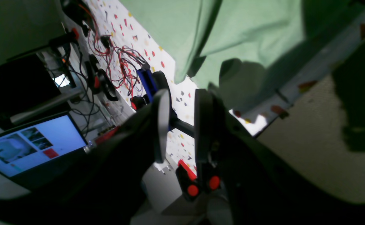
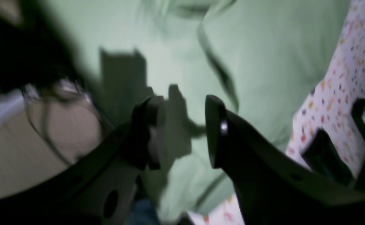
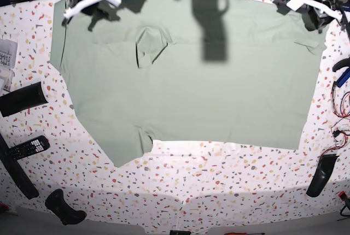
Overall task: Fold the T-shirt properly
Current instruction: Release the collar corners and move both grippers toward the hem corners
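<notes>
The T-shirt (image 3: pixel 191 82) is a large pale sage-green cloth spread flat over most of the speckled table (image 3: pixel 219 180), with a small raised fold (image 3: pixel 150 43) near its upper left. My right arm (image 3: pixel 90 0) hangs over the shirt's far left corner. In the right wrist view my right gripper (image 2: pixel 182 104) is open and empty above the cloth (image 2: pixel 263 62). My left arm (image 3: pixel 309 3) is over the far right corner. In the left wrist view my left gripper (image 1: pixel 182 93) is open and empty near the shirt's edge (image 1: pixel 248 31) and the table's edge.
A remote control (image 3: pixel 27 147) and black bars (image 3: pixel 22 98) lie at the table's left. A black piece (image 3: pixel 321 174) and red and black cables (image 3: pixel 342 120) lie at the right. A monitor (image 1: pixel 29 147) and tangled wires (image 1: pixel 120 65) sit beyond the left gripper.
</notes>
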Tool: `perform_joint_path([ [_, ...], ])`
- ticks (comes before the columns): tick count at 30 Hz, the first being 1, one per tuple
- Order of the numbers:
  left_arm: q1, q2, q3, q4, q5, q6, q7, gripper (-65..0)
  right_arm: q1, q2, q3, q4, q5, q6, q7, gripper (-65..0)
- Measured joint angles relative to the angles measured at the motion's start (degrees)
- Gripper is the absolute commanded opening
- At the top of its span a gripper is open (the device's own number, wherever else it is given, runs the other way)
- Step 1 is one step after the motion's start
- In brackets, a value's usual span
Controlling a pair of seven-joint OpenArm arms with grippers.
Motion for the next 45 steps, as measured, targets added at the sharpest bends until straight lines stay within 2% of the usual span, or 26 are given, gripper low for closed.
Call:
perform_joint_path([
  [4, -2.71, 0.0, -0.02, 0.04, -0.2, 0.17, 1.86, -52.3, 3.85, -0.2, -0.04, 0.0, 1.88, -1.7, 1.16, -43.8],
  [7, -5.33, 0.02, 0.0, 0.04, -0.33, 0.09, 1.66, -52.3, 6.01, -1.77, -0.04, 0.0, 2.03, -3.28, 1.18, -43.8],
  [16, -12.11, 0.2, 0.0, 0.04, -0.68, 0.11, 1.22, -52.3, 11.34, -6.95, -0.04, 0.0, 2.27, -3.45, 1.16, -43.8],
  [21, -16.13, 0.17, 0.0, 0.04, -7.39, 0.13, 1.22, -52.3, 15.26, -11.28, -0.04, 0.0, 2.27, -3.48, 1.2, -43.8],
  [25, -18.53, 0.2, 0.02, 0.04, -10.54, 0.07, 0.55, -52.3, 15.39, -11.58, -0.04, 0.0, 2.25, -3.5, 1.16, -43.8],
  [28, -20.72, 0.22, 0.04, 0.04, -13.51, 0.11, -3.8, -52.3, 15.39, -11.58, -0.04, 0.0, 2.25, -3.56, 0.44, -43.8],
  [34, -20.98, 2.23, 0.04, 0.04, -13.75, 0.59, -3.34, -52.3, 15.08, -12.13, -0.04, 0.0, 2.27, -3.67, -5.84, -43.8],
  [36, -21.0, 2.19, 0.04, 0.04, -13.75, 3.19, -4.2, -52.3, 15.08, -12.09, -0.04, 0.0, 2.27, -3.67, -9.86, -43.8],
  [39, -21.05, 2.16, 0.04, 0.04, -13.9, 9.99, -5.4, -52.3, 15.08, -12.09, -0.04, 0.0, 2.27, -3.89, -16.83, -43.8],
  [42, -21.16, 2.19, 0.04, 0.04, -13.77, 16.39, -7.34, -52.3, 14.78, -11.32, -0.04, 0.0, 2.43, -5.4, -16.65, -43.8],
  [44, -21.51, 2.08, 0.04, 0.04, -13.84, 16.61, -7.15, -52.3, 14.78, -9.66, -0.04, 0.0, 2.71, -5.77, -14.75, -43.8],
  [45, -21.9, 2.12, 0.04, 0.04, -15.8, 16.55, -6.86, -52.3, 15.12, -9.09, -0.04, 0.0, 2.71, -5.81, -13.03, -43.8],
])
